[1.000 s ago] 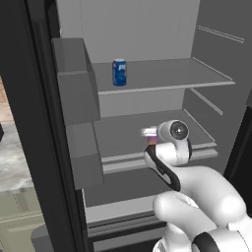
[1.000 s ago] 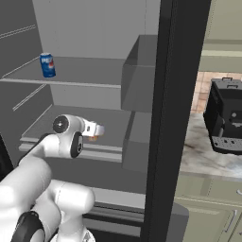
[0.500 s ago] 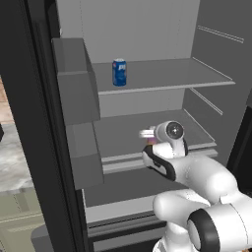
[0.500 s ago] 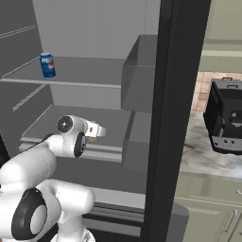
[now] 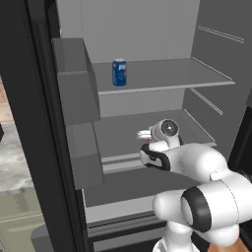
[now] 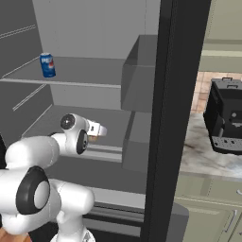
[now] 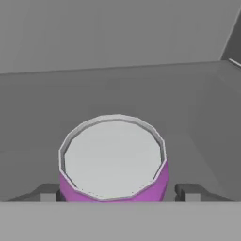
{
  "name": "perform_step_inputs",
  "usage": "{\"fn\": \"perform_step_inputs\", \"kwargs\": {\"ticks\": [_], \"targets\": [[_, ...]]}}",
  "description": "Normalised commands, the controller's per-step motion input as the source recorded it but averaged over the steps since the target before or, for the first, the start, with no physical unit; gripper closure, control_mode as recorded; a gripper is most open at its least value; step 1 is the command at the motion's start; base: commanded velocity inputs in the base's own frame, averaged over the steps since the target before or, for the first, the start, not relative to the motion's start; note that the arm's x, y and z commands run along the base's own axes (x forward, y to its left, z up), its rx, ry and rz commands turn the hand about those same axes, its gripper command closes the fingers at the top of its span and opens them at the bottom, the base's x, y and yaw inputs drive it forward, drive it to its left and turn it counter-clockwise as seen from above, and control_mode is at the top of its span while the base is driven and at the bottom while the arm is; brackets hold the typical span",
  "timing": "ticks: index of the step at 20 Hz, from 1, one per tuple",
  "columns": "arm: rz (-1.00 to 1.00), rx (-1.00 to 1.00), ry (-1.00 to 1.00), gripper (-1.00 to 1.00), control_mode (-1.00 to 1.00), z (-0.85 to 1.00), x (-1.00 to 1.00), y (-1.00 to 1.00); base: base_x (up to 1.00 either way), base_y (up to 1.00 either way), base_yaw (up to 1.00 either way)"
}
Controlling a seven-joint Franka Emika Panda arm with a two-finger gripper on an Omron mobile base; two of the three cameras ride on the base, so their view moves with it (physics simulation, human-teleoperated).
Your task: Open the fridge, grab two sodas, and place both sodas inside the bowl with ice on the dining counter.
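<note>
- Grey shelves fill the open fridge (image 5: 147,29); a blue soda (image 5: 119,72) stands on the upper shelf.
- Gripper (image 7: 117,192) straddles the pink soda (image 7: 113,162) on the lower shelf, fingers (image 7: 188,192) spread, not touching it.

The tall black fridge (image 5: 39,123) stands open, its light grey shelved interior bare but for two small drink cans. The blue can with white marking (image 5: 119,72) stands upright on the upper shelf, far left, while the pink-magenta can (image 7: 113,160), silver-topped, stands upright on the lower shelf
</note>
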Motion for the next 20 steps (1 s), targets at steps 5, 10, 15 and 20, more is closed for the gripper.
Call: {"fn": "perform_step_inputs", "kwargs": {"ticks": [5,10,15,20], "targets": [[0.00,0.00,0.01,1.00,-1.00,-0.14,0.19,0.02,0.00,0.00,0.00],[0.00,-0.01,0.00,1.00,-1.00,-0.05,0.08,0.02,0.00,0.00,0.00],[0.00,0.00,-0.01,1.00,-1.00,-0.05,-0.12,-0.01,0.00,0.00,0.00],[-0.01,0.00,-0.09,1.00,-1.00,-0.02,-0.70,-0.13,0.00,0.00,0.00]]}}
